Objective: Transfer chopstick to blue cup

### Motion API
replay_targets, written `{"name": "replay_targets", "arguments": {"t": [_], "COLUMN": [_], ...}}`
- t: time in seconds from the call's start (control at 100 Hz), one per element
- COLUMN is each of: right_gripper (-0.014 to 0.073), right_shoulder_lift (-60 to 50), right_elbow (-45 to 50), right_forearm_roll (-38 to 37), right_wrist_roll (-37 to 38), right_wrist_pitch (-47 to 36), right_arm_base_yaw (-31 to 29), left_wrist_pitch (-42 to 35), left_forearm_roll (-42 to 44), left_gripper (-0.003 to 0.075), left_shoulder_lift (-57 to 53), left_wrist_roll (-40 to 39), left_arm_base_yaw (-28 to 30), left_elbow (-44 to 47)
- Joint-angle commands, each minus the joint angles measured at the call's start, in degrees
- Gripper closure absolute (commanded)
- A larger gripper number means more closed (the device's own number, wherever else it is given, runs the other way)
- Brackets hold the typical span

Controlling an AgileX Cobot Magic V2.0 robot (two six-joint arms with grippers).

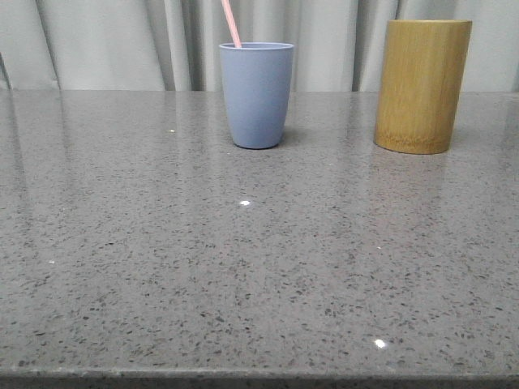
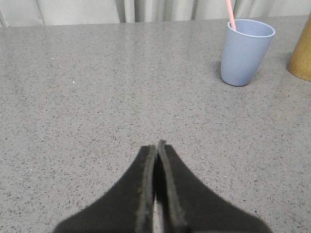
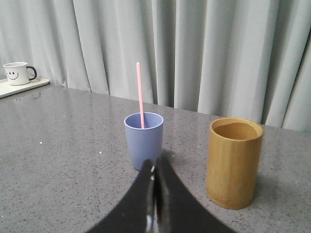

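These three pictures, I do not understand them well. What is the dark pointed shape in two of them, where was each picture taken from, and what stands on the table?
This is a robot with two arms, each ending in a gripper with two fingers. One picture comes from a front camera looking forward over the grey speckled table. The other two come from cameras on the wrists. The dark pointed shape is the left gripper in one and the right gripper in the other. Both are shut and hold nothing.

On the table stand a blue cup with a pink chopstick leaning inside, and to its right an empty bamboo cylinder. The right wrist view also shows a white mug with a smiling face on a tray farther off.
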Motion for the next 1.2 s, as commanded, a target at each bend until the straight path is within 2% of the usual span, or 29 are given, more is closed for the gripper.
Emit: {"name": "replay_targets", "arguments": {"t": [0.0,0.15,0.96,1.03,1.19], "right_gripper": [0.0658,0.0658,0.0662,0.0662,0.0662], "right_shoulder_lift": [-1.9,-4.1,-4.1,-4.1,-4.1], "right_elbow": [0.2,1.5,1.5,1.5,1.5], "right_forearm_roll": [-0.5,-0.5,-0.5,-0.5,-0.5], "right_wrist_roll": [-0.5,-0.5,-0.4,-0.4,-0.4], "right_wrist_pitch": [-4.2,-4.8,-4.7,-4.7,-4.7], "right_arm_base_yaw": [-0.3,-0.3,-0.3,-0.3,-0.3], "left_wrist_pitch": [-5.1,-5.2,-5.2,-5.1,-11.9], "left_forearm_roll": [-0.8,-0.8,-0.8,2.0,3.7], "left_gripper": [0.0739,0.0739,0.0739,0.0739,0.0739], "left_shoulder_lift": [-2.1,-5.5,-5.6,-5.6,-5.6], "left_wrist_roll": [-0.2,-0.2,-0.2,-0.2,-0.2], "left_arm_base_yaw": [0.1,0.1,0.1,0.1,0.2], "left_elbow": [-0.3,0.6,0.9,1.0,5.1]}}
